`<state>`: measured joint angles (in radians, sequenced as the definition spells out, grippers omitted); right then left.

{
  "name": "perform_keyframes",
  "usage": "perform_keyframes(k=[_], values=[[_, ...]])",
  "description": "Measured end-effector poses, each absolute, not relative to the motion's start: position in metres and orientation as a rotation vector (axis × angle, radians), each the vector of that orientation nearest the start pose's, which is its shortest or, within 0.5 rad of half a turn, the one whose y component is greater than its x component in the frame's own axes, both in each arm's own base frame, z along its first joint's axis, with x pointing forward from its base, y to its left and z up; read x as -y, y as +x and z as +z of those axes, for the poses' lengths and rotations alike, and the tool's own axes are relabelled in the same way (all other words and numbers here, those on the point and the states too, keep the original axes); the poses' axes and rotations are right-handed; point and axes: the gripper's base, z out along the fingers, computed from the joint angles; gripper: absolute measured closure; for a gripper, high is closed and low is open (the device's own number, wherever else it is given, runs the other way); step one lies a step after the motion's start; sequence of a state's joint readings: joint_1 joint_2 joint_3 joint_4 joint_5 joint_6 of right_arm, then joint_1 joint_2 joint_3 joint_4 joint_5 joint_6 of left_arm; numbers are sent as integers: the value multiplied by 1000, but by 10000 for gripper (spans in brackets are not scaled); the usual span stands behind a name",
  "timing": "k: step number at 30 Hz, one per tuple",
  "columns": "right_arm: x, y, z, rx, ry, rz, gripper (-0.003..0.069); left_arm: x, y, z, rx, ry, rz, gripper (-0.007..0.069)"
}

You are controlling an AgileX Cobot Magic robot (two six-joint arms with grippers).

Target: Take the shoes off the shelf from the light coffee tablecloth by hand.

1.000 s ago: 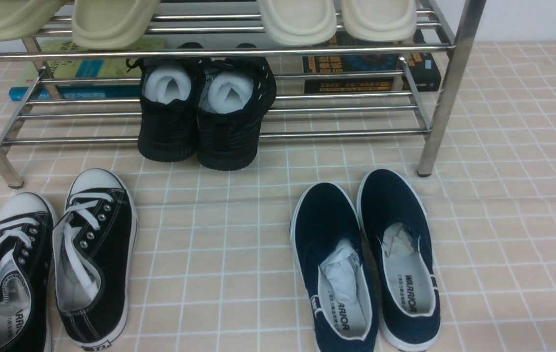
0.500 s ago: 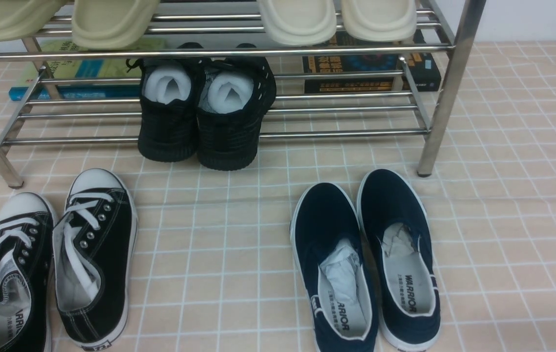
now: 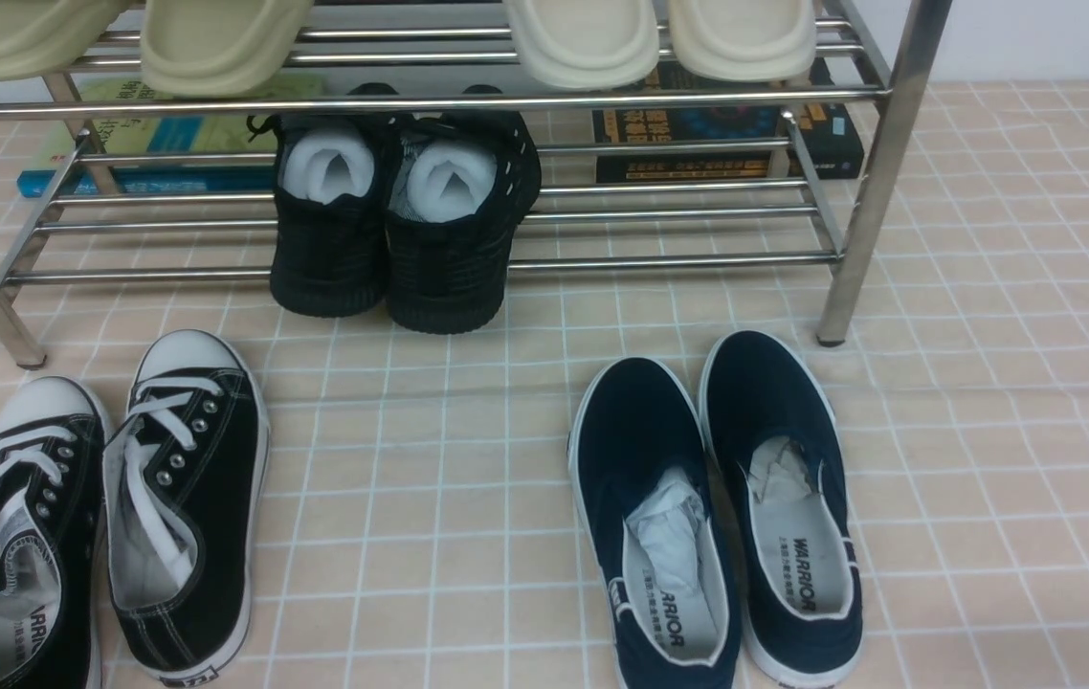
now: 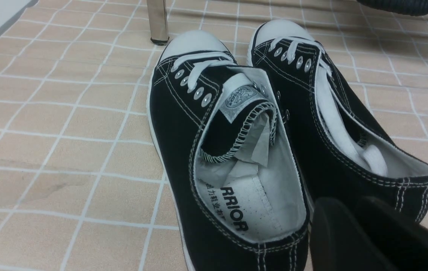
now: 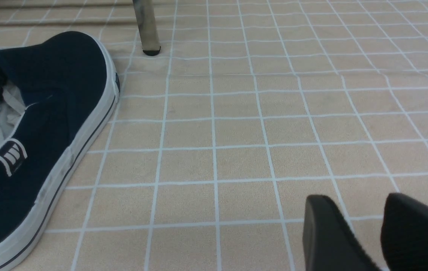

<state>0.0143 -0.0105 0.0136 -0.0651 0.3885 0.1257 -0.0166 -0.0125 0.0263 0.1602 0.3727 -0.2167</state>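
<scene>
The shoes, a pair of black canvas sneakers point(image 3: 114, 507) with white laces and toe caps, lie side by side on the light coffee tablecloth point(image 3: 449, 498), in front of the shelf's point(image 3: 875, 172) left leg. The left wrist view shows the same shoes point(image 4: 236, 150) from behind their heels. My left gripper point(image 4: 353, 203) is just behind those heels, its dark fingers a narrow slit apart with nothing between them. My right gripper point(image 5: 357, 203) hovers over bare cloth, open and empty, to the right of a navy slip-on point(image 5: 37, 143).
A pair of navy slip-ons point(image 3: 717, 507) lies on the cloth at front right. Black mesh shoes point(image 3: 401, 220) stuffed with white paper sit on the lower tier. Pale slippers point(image 3: 219, 38) rest on the top tier, and books point(image 3: 726, 134) lie behind the rack.
</scene>
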Motion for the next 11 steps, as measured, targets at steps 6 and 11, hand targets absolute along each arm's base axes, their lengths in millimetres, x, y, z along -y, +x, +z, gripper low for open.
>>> perform_keyframes(k=[6,11], values=[[2,52,174,-1873,65,32,419,-4,53,172,-1863,-88,-5,502],[2,52,174,-1873,65,32,419,-5,53,172,-1863,-85,2,496]])
